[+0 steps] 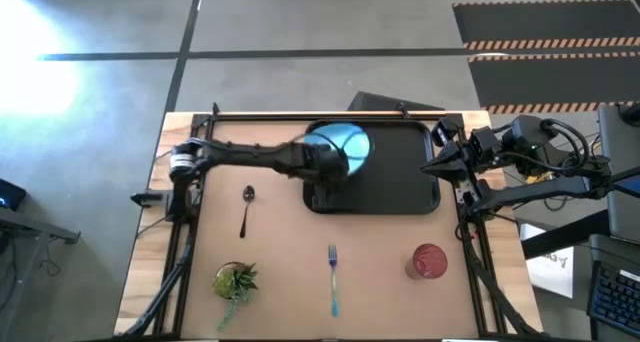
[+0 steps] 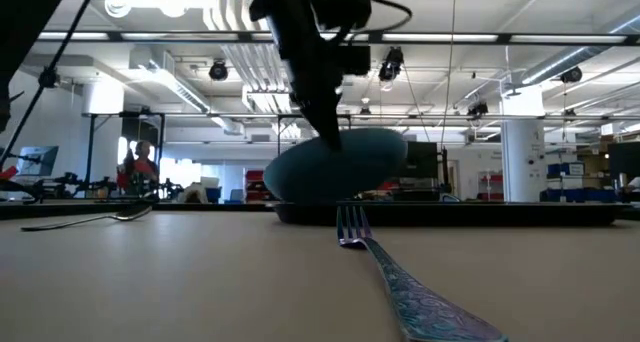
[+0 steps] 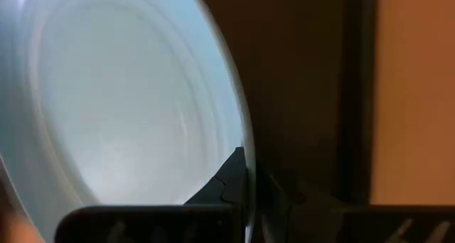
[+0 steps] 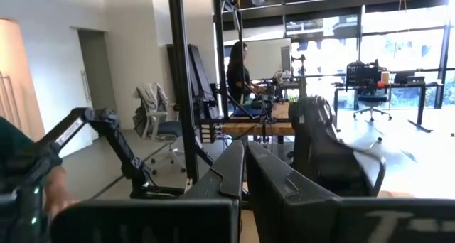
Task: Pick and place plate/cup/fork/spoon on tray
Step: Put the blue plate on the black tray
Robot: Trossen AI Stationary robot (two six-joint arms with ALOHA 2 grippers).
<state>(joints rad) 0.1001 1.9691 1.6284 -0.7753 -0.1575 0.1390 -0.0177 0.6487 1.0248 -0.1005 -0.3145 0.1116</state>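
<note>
On the table's left side, the small dark spoon (image 1: 247, 208) lies on the bare wood near the left arm's base, and nearer the front edge stands a small green potted plant (image 1: 235, 280). Above them, the left arm reaches across from the left edge to the black tray (image 1: 400, 187), where the left gripper (image 1: 335, 167) is clamped on the rim of the light-blue plate (image 1: 347, 144).

The left wrist view shows the grip closely: one dark finger (image 3: 226, 186) lies against the plate's inner face and the other sits behind the rim, so the plate's edge (image 3: 142, 108) runs between them. In the low view the plate (image 2: 335, 164) hangs tilted, its lower edge close over the tray's (image 2: 480, 214) left end (whether it touches the tray floor cannot be told from here).

In the middle of the table's front, the blue-handled fork (image 1: 332, 277) lies on the wood with its tines toward the tray. To its right the dark-red cup (image 1: 427, 261) stands on the table, apart from the tray.

At the table's right edge the right gripper (image 1: 437, 164) waits just beside the tray's right end, touching nothing; its two fingers (image 4: 227, 173) sit closed together.
</note>
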